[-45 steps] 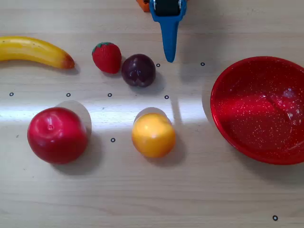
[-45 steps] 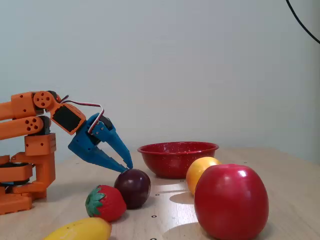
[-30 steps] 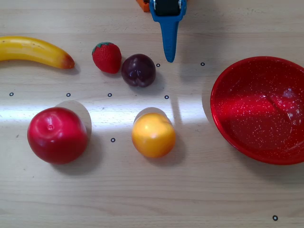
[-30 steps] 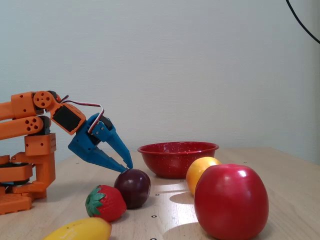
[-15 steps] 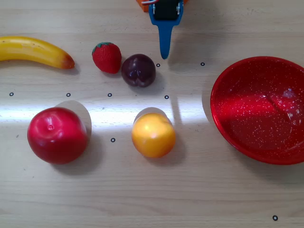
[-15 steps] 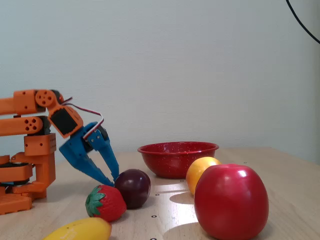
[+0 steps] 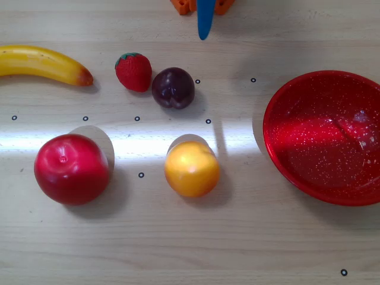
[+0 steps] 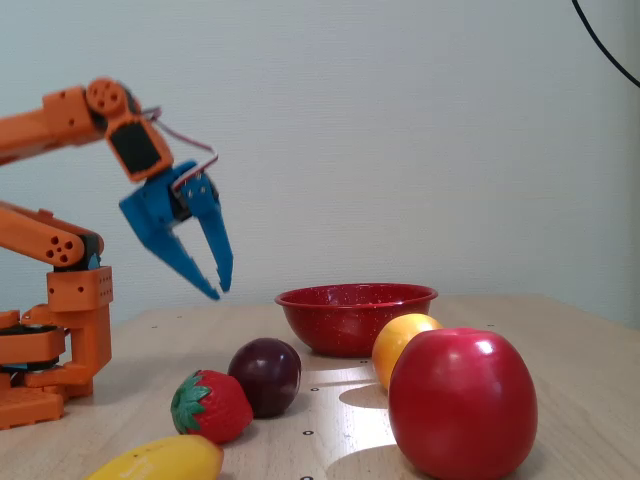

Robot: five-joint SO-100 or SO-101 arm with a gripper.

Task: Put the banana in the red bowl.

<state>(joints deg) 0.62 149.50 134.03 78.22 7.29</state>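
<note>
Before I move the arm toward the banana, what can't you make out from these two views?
- Banana: its stem end is cut off by the left edge in the overhead view; in the fixed view the bottom edge cuts it.
- Red bowl: its right side runs off the overhead view's edge.
- Gripper: only a blue fingertip shows overhead; the top edge cuts the rest.
- Orange fruit: partly hidden behind the apple in the fixed view.

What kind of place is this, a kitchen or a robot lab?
Probably a robot test table, not a kitchen: toy fruit like the banana and a red bowl sit on a wooden table marked with small circles, beside an orange arm.
</note>
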